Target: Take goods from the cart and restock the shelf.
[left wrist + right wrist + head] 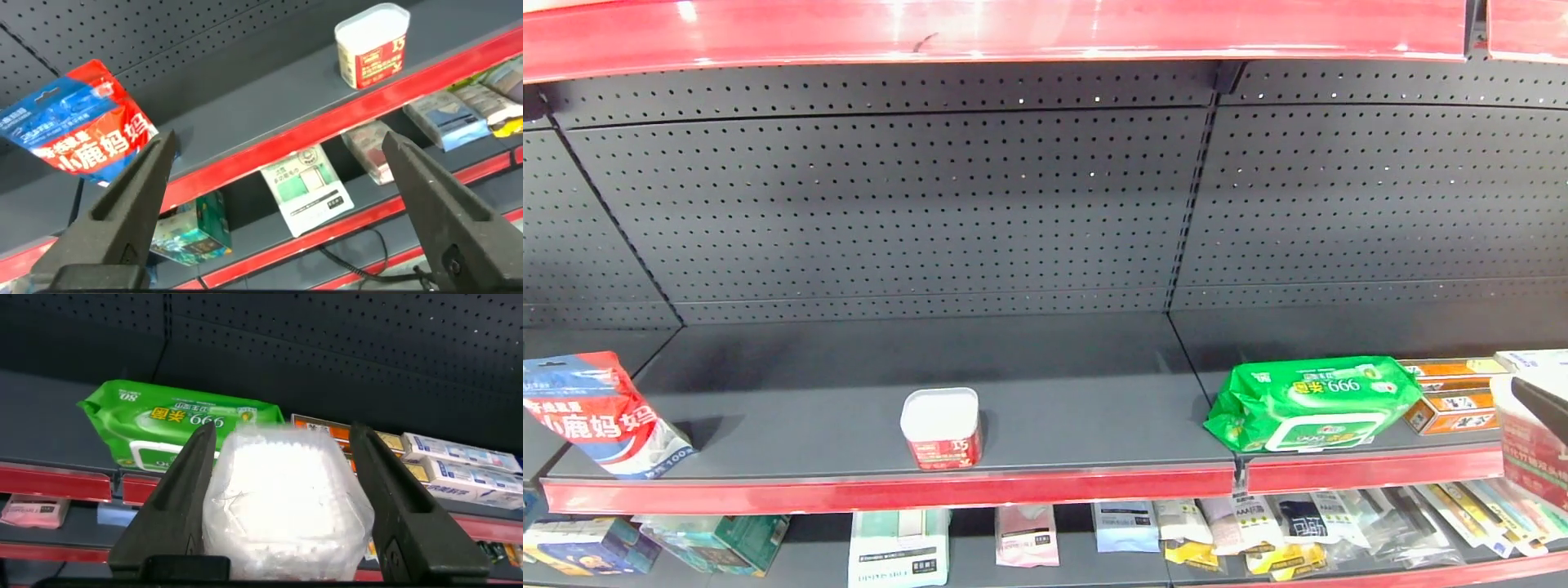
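My right gripper (282,434) is shut on a white pack in clear wrap (282,506), held in front of the shelf's right bay. At the head view's right edge that pack (1531,449) shows with a dark finger (1545,406) across it. My left gripper (279,140) is open and holds nothing, out in front of the shelf's red edge strip (327,114). A red and blue pouch (592,416) leans at the left of the grey shelf board (1054,367). A white tub with a red label (941,429) stands near the front edge.
A green wipes pack (1311,400) and orange boxes (1454,400) lie on the right bay, with white boxes (458,449) beyond them. The lower shelf holds several packets and boxes (1241,531). A perforated back panel (890,204) and an upper red shelf (1013,28) bound the space.
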